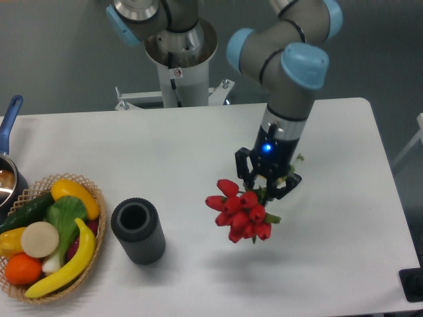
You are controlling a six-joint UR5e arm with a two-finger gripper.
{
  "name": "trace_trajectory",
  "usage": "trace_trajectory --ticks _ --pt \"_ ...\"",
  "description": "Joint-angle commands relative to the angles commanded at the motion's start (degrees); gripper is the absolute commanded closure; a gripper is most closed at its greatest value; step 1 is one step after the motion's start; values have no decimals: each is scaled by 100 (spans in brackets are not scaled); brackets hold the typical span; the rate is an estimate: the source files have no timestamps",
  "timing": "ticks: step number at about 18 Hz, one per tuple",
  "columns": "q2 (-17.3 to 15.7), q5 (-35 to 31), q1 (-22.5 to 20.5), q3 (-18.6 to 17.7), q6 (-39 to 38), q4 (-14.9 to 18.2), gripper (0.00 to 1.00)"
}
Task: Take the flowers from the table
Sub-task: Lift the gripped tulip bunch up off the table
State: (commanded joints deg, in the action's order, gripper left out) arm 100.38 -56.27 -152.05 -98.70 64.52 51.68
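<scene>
Your tool [267, 184] sits right of the frame's centre, pointing down, with its two dark fingers [243, 166] closed around the green stems of the flowers [240, 209]. A small blue light glows on the wrist just above the fingers. The grip is narrow, the stems pinched between the fingers just above the red heads.

The flowers hang from the tool at a slant. Their long axis runs from upper right to lower left: the red tulip heads point down and to the left, clustered below and left of the fingers, while a short pale bit of stem shows past the tool on its upper right side. A faint shadow lies on the desk [344, 218] below and left of the heads, apart from the bunch itself, so you can read the flowers as clear of the surface.

Further out, to the left of the bunch and well apart from it, a dark ribbed cylinder [137, 231] stands upright with its open mouth up. At the lower left edge of the frame a wicker basket [92, 191] holds coloured fruit and vegetables. A pot with a blue handle [10, 119] is cut off at the left edge.
</scene>
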Motion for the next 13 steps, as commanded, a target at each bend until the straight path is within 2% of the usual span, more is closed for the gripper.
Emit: trace_trajectory --ticks 5,13 --pt "-167 686 -105 44 -396 -18 56" --pt "-299 942 -343 26 -405 -9 56"
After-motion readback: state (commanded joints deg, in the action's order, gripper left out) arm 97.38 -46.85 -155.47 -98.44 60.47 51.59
